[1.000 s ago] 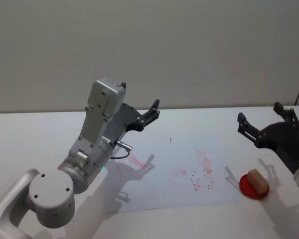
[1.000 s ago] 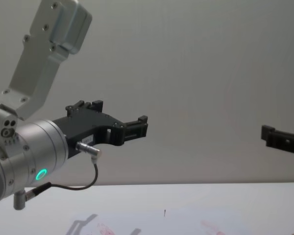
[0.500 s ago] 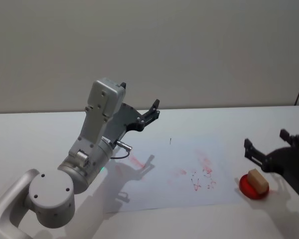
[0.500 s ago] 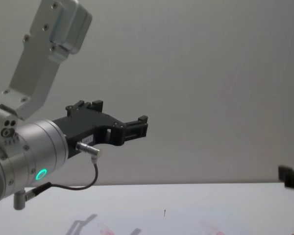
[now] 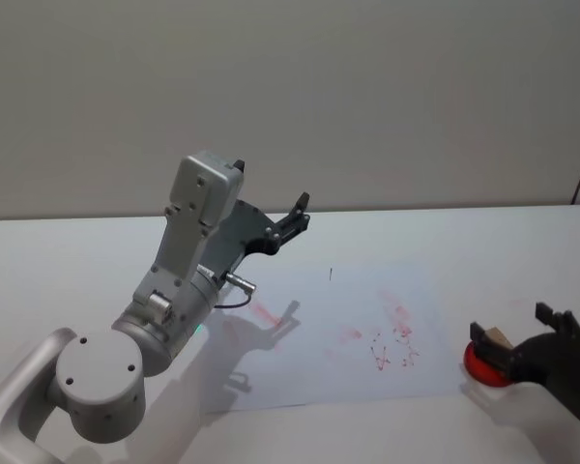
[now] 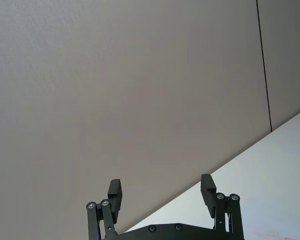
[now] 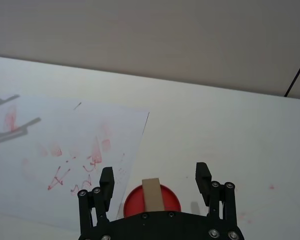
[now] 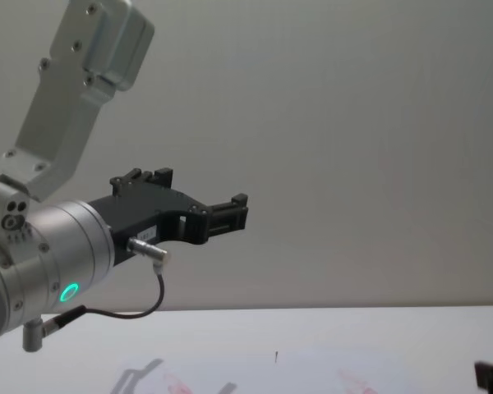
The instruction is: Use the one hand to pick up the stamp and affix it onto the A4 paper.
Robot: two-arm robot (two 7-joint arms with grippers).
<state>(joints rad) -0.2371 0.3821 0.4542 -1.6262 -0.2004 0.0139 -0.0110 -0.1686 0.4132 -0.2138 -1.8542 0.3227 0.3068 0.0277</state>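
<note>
Right pincer [image 7: 154,176], released, brackets the stamp [image 7: 152,194] on its red pad [image 7: 134,199]. Risk: off-centre closure tips it. Left pincer [image 6: 162,187] parked aloft, released.

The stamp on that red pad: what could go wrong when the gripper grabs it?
The stamp is narrow against the open right gripper, so an off-centre close might tip it. It sits on a red pad that may lift with it. The paper looks untaped and could slide under pressing. The left gripper hangs idle.
</note>
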